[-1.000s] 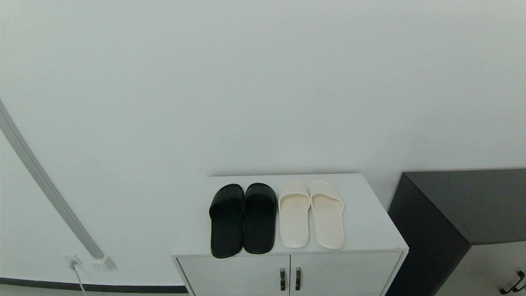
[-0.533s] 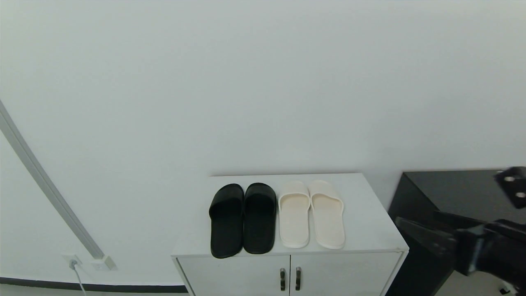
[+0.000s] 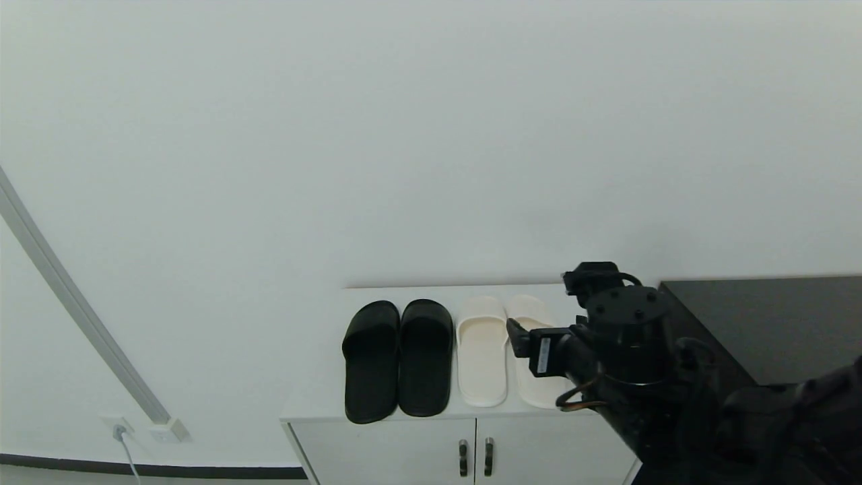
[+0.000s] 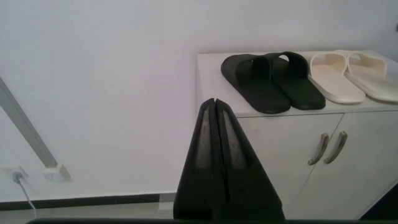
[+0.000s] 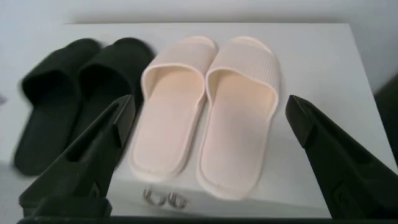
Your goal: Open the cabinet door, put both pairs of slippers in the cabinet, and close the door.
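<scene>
Head view: the right arm (image 3: 626, 357) stands in front of the right end of the white cabinet (image 3: 384, 438). It hides that corner and the middle of the outer shoe of the cream slippers (image 3: 481, 350). The lower edge cuts the cabinet off, so just the tops of its two closed doors and the paired door handles (image 3: 462, 458) show. The black slippers (image 3: 397, 357) lie side by side on the cabinet top, just beside the cream pair, toes toward the wall.

Left wrist view: the left tool (image 4: 214, 104) has its fingers pressed flat together with nothing between them. It is apart from the cabinet and touches nothing. The outer cream slipper runs off the picture's edge.

Right wrist view: the right tool (image 5: 209, 109) is spread wide and empty, above the cabinet top. Its two fingers (image 5: 93, 155) stand apart on either side of the cream slippers and touch neither. The black slippers look blurred, and the door handles are half cut off under the front edge.
</scene>
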Available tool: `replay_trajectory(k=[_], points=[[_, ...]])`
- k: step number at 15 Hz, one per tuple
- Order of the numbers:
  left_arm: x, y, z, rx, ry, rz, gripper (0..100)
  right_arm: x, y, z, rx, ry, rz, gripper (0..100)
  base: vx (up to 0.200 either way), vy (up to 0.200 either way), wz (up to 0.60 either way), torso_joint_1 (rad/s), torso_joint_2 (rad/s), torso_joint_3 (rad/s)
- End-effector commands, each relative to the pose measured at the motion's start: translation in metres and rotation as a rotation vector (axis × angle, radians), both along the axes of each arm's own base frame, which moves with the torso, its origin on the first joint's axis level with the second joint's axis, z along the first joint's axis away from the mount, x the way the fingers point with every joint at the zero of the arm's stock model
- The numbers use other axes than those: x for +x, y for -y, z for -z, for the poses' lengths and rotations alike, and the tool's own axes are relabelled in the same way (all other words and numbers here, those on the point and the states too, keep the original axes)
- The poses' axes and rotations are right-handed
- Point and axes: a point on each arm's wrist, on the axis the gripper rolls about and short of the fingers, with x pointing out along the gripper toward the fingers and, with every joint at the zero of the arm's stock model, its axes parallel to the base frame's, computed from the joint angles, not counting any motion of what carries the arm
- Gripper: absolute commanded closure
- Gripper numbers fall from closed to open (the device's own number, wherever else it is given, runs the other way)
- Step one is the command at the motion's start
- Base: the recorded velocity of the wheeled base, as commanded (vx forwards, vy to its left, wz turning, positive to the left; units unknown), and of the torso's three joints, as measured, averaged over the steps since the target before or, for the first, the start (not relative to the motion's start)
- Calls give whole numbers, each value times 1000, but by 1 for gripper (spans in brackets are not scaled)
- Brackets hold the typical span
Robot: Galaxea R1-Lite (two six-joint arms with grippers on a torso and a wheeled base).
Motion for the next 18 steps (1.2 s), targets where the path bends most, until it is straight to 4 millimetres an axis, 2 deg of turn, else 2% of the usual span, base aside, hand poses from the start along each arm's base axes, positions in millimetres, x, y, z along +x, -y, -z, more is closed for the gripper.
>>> replay_trajectory(k=[1,4,6,9,14,16,18], points=[[0,0,0,0,0,0,100,17,-25,32,-55,-35,23,0,0,0,0,0,0,0],[0,0,0,0,-1,1,100,28,-35,51,-64,-59,34,0,0,0,0,0,0,0],[0,0,0,0,0,1,100,38,-42,71,-73,-78,83,0,0,0,0,0,0,0],[0,0,0,0,0,1,100,65,-45,89,-75,-87,124,0,0,0,0,0,0,0],[0,0,0,0,-1,1,100,105,-50,101,-41,-59,175,0,0,0,0,0,0,0],[0,0,0,0,-1,1,100,117,-52,104,-33,-50,185,0,0,0,0,0,0,0],[0,0,0,0,0,1,100,121,-53,107,-34,-54,184,0,0,0,0,0,0,0]])
